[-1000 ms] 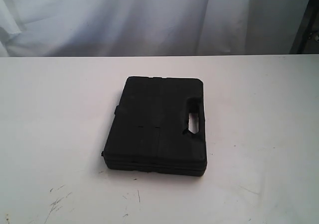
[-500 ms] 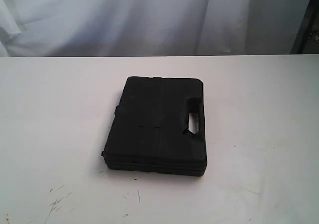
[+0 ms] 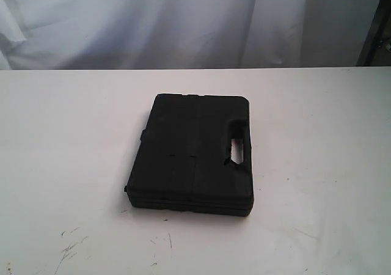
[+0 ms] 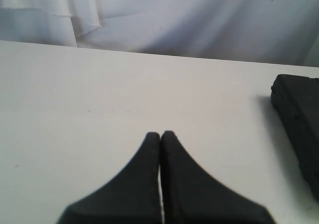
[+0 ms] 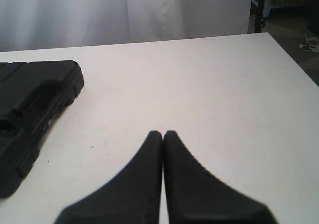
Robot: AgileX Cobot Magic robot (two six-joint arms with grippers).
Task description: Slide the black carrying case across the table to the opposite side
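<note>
The black carrying case (image 3: 192,154) lies flat near the middle of the white table (image 3: 67,140), its handle cut-out on the right side. Neither arm shows in the exterior view. In the left wrist view my left gripper (image 4: 160,134) is shut with nothing in it, above bare tabletop, and a corner of the case (image 4: 299,117) sits well off to one side. My right gripper (image 5: 163,133) is likewise shut and empty, with the case's handle side (image 5: 32,104) lying apart from it.
A white curtain (image 3: 183,18) hangs behind the table's far edge. Dark scuff marks (image 3: 70,247) mark the tabletop near its front left. In the right wrist view the table's side edge (image 5: 291,59) borders dark floor and furniture legs.
</note>
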